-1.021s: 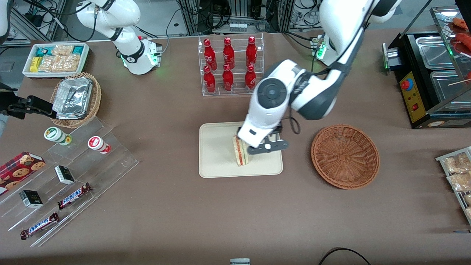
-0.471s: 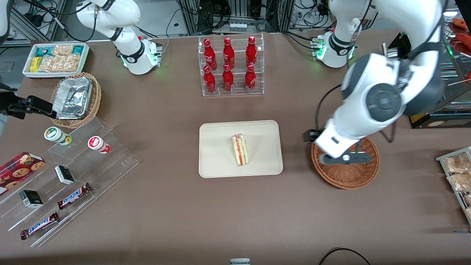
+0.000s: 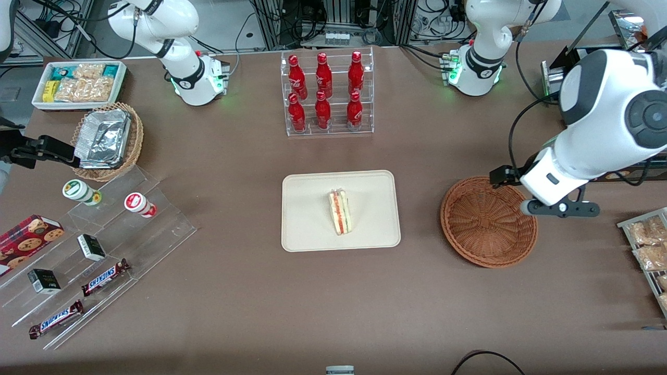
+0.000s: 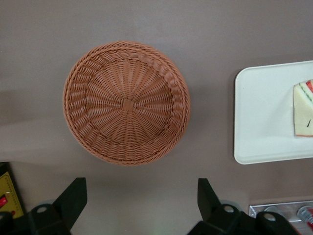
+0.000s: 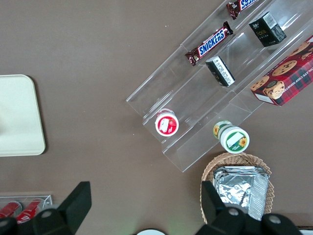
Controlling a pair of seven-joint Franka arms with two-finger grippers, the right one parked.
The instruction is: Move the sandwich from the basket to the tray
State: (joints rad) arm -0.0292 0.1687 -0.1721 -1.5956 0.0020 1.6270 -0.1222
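Gripper (image 3: 560, 208) up in the air just beside the basket (image 3: 489, 221), at its rim toward the working arm's end of the table; fingers (image 4: 73, 196) spread wide w/ nothing between them. Hangs off the white wrist link, black cable looping above it.

Basket reddish-brown wicker, round, shallow, nothing in it (bare weave down to the centre knot in the wrist view). Sits on brown tablecloth (image 3: 260, 302), near the tray (image 3: 307, 208) but not touching.

Tray cream-beige, rectangular, rounded corners, approx. mid-table. Sandwich (image 3: 340, 212) on tray, about at its centre, standing on edge w/ red and green filling stripes facing up; narrow wedge pointing toward the front camera. Clear of the tray rim all round.

Farther from front camera than tray: clear acrylic rack (image 3: 328, 94) w/ six red bottles in two rows.

Toward parked arm's end: tan wicker basket w/ foil trays (image 3: 107, 140), white box of snack packets (image 3: 78, 83), stepped acrylic display (image 3: 99, 250) w/ two cups, small dark boxes, cookie box, two Snickers bars.

Toward working arm's end: black food warmer (image 3: 604, 104) w/ steel pans; rack of bagged snacks (image 3: 649, 245) at table edge.
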